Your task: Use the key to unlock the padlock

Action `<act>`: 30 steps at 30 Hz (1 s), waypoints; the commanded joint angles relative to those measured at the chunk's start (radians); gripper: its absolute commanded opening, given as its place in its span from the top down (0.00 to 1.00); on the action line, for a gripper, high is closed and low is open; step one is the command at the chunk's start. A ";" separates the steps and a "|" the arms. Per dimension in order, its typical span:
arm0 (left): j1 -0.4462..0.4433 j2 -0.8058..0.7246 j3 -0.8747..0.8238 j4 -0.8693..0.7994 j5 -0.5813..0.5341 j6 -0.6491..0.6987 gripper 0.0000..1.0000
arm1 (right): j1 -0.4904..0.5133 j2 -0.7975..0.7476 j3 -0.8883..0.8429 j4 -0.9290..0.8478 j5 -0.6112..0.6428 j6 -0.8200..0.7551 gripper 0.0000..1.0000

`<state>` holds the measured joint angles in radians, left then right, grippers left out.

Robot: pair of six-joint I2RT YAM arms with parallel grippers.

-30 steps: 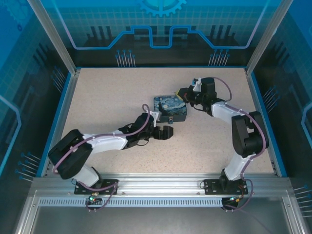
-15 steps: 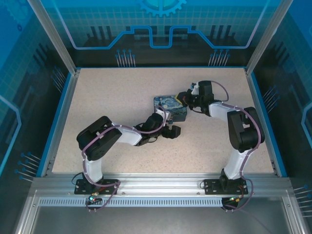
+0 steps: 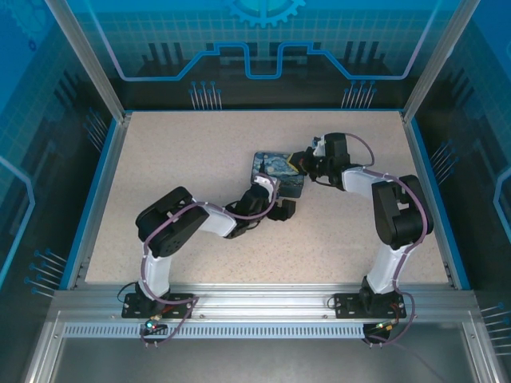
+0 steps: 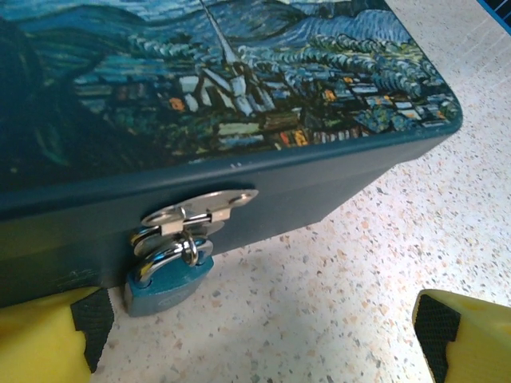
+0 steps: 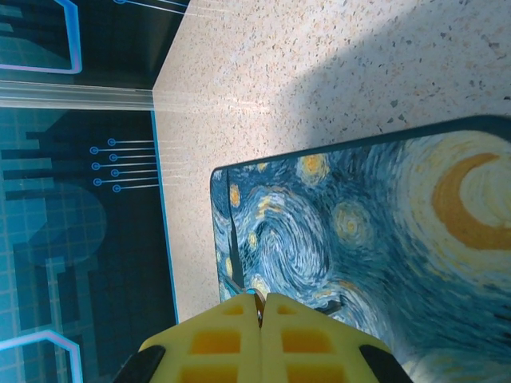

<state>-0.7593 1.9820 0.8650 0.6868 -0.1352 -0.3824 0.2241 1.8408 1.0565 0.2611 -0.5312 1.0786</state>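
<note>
Blue padlock [image 4: 168, 283] hangs on the box [image 4: 239, 96] between spread left fingers [image 4: 471, 335]; right fingers [image 5: 215, 343] press together above its lid.

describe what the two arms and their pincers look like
Both the left arm and right arm have white shells between bulky black joints, with a lilac cable looping alongside and black base plates. The left pincer and right pincer have chunky yellow fingers; the left's carry black pads, the right's show a moulded grid of recesses.
</note>
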 commanded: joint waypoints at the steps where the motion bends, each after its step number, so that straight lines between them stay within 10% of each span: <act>1: 0.007 0.050 0.046 0.037 0.024 0.017 0.01 | 0.010 0.018 -0.015 -0.019 0.008 -0.016 1.00; 30: 0.062 0.106 -0.002 0.328 0.232 -0.244 0.21 | 0.012 0.049 0.013 -0.059 0.007 -0.034 1.00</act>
<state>-0.6846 2.0750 0.8742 0.9516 0.0513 -0.6296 0.2245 1.8576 1.0607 0.2623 -0.5247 1.0637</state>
